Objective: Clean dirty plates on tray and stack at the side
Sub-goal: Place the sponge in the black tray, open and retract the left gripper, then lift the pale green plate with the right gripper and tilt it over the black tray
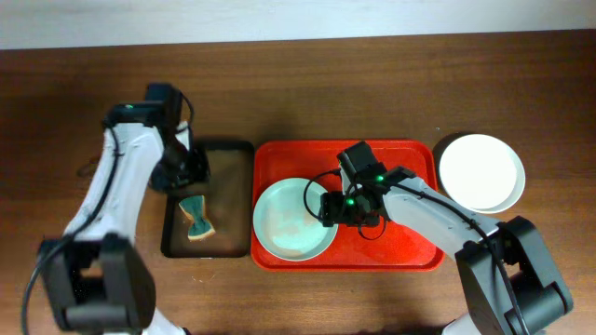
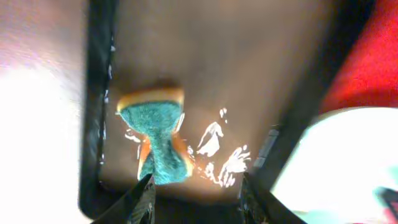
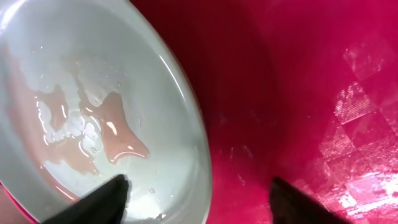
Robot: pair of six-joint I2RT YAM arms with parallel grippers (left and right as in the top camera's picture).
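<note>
Plate on tray: right rim sits between spread, unclosed jaws of right gripper. Left gripper, jaws also released, hangs over sponge, well left.

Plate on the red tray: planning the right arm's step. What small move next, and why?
Probably shut the right tool on the rim of the plate: it sits open astride that rim, and the sponge lies loose in the black tray.

Left gripper is raised (jaws partly open) and right gripper hangs low (jaws spread wide).
</note>
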